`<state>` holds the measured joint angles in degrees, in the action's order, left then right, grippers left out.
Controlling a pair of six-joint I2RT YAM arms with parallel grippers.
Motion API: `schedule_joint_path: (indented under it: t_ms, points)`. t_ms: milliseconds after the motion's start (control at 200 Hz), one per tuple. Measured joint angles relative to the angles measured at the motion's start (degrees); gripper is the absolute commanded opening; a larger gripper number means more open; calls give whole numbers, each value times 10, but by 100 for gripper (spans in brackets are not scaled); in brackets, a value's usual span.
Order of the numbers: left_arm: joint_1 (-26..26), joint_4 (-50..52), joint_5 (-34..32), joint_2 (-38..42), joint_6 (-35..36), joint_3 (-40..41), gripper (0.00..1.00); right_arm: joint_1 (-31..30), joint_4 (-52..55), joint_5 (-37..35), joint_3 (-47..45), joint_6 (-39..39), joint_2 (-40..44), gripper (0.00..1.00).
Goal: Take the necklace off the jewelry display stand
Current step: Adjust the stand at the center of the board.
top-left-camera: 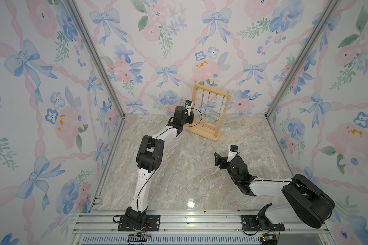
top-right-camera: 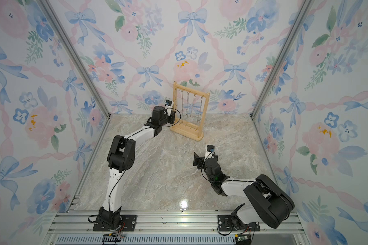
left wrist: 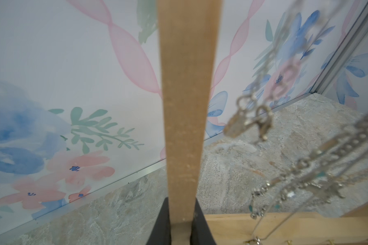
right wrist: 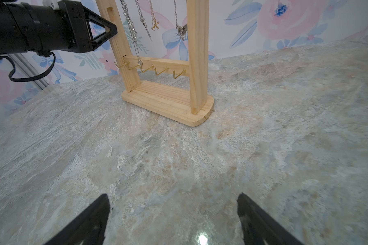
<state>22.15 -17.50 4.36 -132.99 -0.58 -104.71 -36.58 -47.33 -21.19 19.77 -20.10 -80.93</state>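
1. Four necklaces are seen hanging straight down from the top bar of the jewelry display stand. The stand is set upright, long axis vertical, with its base laid slantwise on the table.
2. That stand is placed at the back of the table, close to the flowered back wall, and its broad open face is turned toward the front left.
3. Small brass hooks are lined along the low rail, and one long chain is seen reaching down to that rail.
4. Over to the left hand: it is clamped on the stand's upright at the robot's left, partway up. In the left wrist view the wood is pinched between both black fingers, which are nearly closed.
5. The nearest chains are hung just beside that hand, inside the frame, with the gripped upright between hand and chains.
6. The right hand is held wide open and empty above the table. It is pointed at the stand and kept well apart from it.
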Motion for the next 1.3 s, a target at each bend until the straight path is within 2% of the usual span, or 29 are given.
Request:
schedule_joint_path:
  t_ms: [240,505,995,1300]
  points:
    - [4,-12,-16,28,-5,48,0,0,0,0,1,0,0,95]
    - [4,-58,-38,79,-14,140,0,0,0,0,1,0,0,95]
    - [6,-191,-82,144,-42,298,0,-3,1,1,6,0,0,95]
    - [9,-266,-117,161,-70,359,0,-3,1,5,9,0,-5,95]
